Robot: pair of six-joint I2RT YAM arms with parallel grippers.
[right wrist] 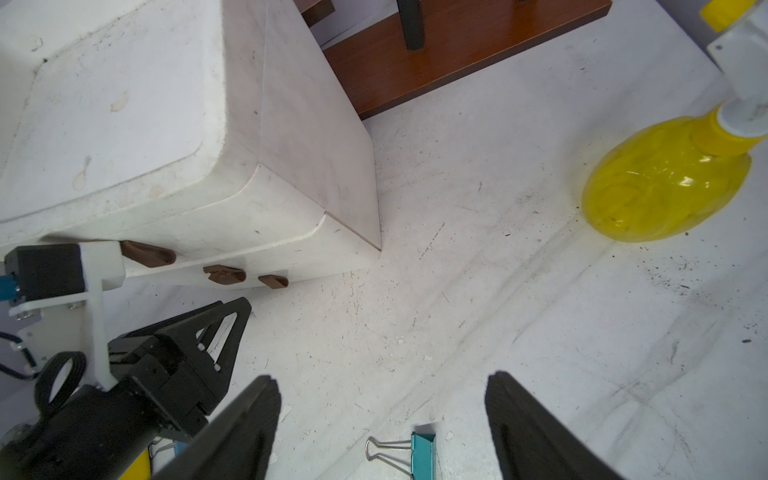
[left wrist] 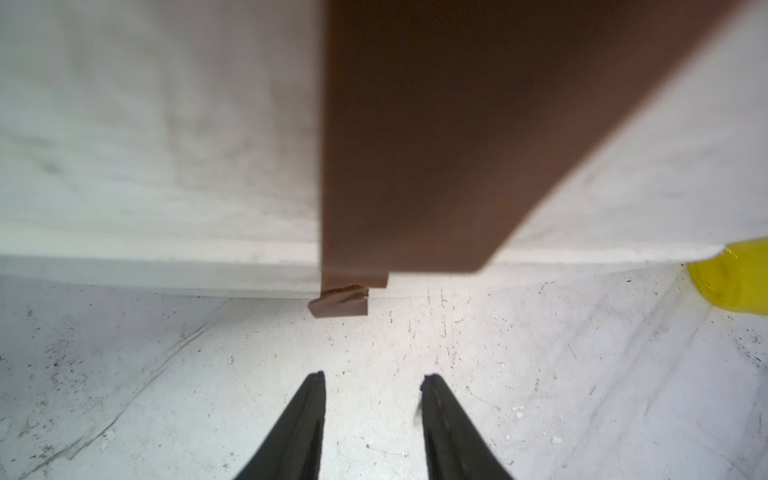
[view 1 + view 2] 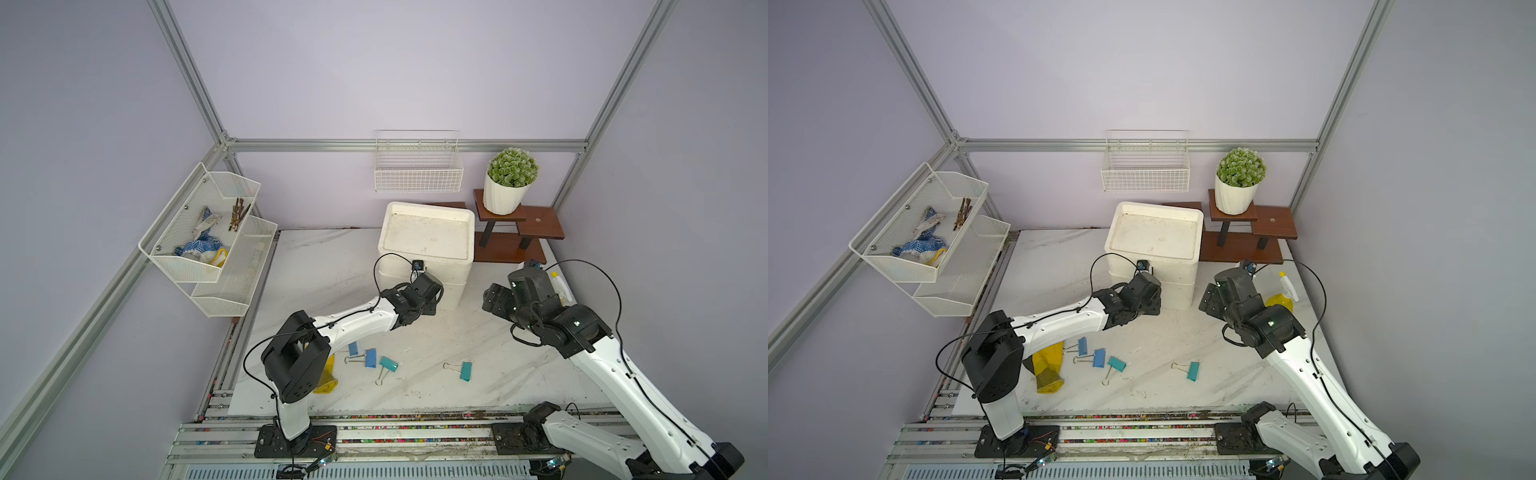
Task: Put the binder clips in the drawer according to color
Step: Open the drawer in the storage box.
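Observation:
Two blue binder clips [image 3: 353,348] [image 3: 370,358] and two teal binder clips [image 3: 389,364] [image 3: 466,371] lie on the marble table in both top views. The white drawer [image 3: 426,237] stands at the back, with brown handles [image 1: 224,275] on its front. My left gripper [image 2: 374,378] sits low, just in front of the drawer's lowest handle [image 2: 338,301]. It is open, with nothing between its fingers. Right of the drawer my right gripper [image 1: 382,380] hangs open above the table, and a teal clip [image 1: 422,455] lies below it. No yellow clip shows.
A yellow rubber glove [image 3: 1048,365] lies under my left arm. A yellow spray bottle [image 1: 665,183] stands right of the drawer. Behind it is a brown wooden stand [image 3: 540,226] with a potted plant [image 3: 511,178]. A wire basket [image 3: 417,170] and a mesh shelf [image 3: 203,232] hang on the walls.

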